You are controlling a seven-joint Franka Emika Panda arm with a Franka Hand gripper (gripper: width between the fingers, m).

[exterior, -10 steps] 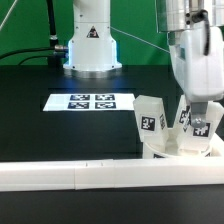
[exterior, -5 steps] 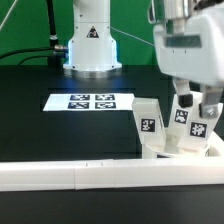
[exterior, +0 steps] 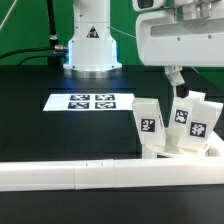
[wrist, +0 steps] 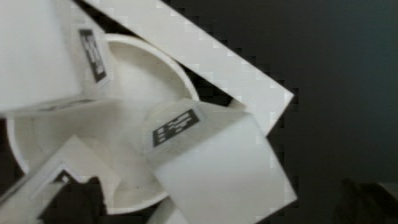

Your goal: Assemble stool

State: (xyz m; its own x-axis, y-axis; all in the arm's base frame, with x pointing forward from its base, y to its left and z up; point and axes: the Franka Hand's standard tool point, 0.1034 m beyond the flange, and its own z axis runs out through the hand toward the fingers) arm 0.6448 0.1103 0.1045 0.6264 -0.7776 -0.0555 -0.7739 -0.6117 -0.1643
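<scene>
The white round seat point(exterior: 181, 150) lies on the black table against the white rail point(exterior: 70, 176). Three white tagged legs stand up from it: one on the exterior view's left point(exterior: 150, 121), one in the middle point(exterior: 183, 112) and one on the right point(exterior: 199, 126). My gripper point(exterior: 192, 78) hangs above the legs, open and holding nothing. In the wrist view the seat point(wrist: 125, 135) lies below my gripper point(wrist: 214, 205), with one tagged leg point(wrist: 210, 150) under the fingers and another leg point(wrist: 50, 60) beside it.
The marker board point(exterior: 91, 101) lies flat on the table behind the stool. The robot base point(exterior: 92, 45) stands at the back. The rail runs along the front edge and shows in the wrist view point(wrist: 214, 60) as a slanted bar.
My gripper has risen off the right-hand leg. The leg it was around stays standing in the seat.
</scene>
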